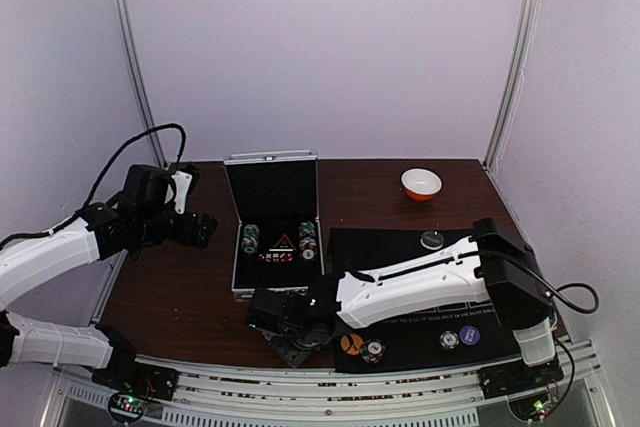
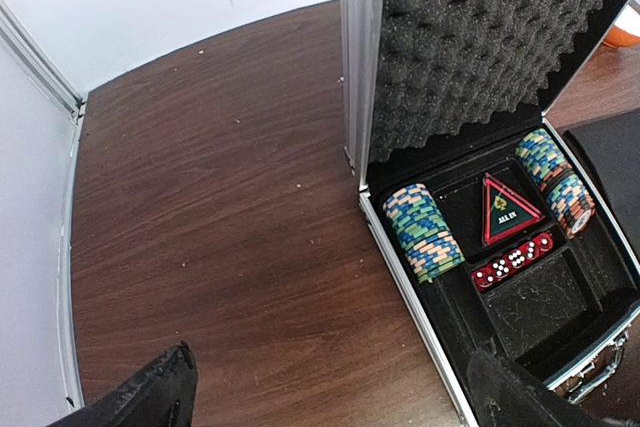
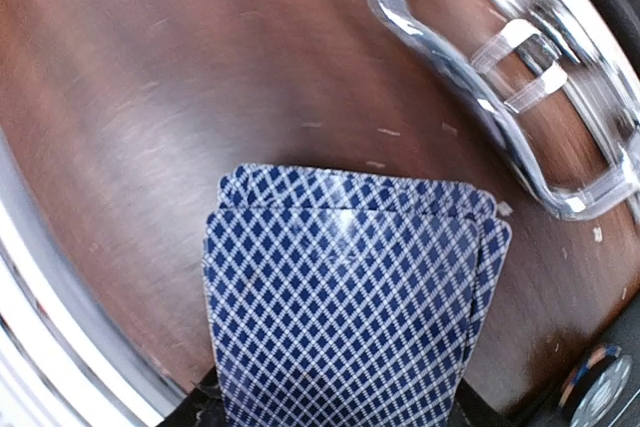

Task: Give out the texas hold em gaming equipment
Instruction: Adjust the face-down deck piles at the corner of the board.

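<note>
Left gripper (image 2: 330, 395) spread wide left of case (image 2: 352, 57), holding nothing, right gripper (image 1: 289, 335) low before case, holding 1 fanned stack of cards (image 3: 350, 297)

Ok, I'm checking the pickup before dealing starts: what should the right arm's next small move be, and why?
Probably keep the right gripper closed on the cards and carry them on. The right wrist view shows the slightly fanned blue-backed pile held between the fingers above the table, beside the case handle.
</note>
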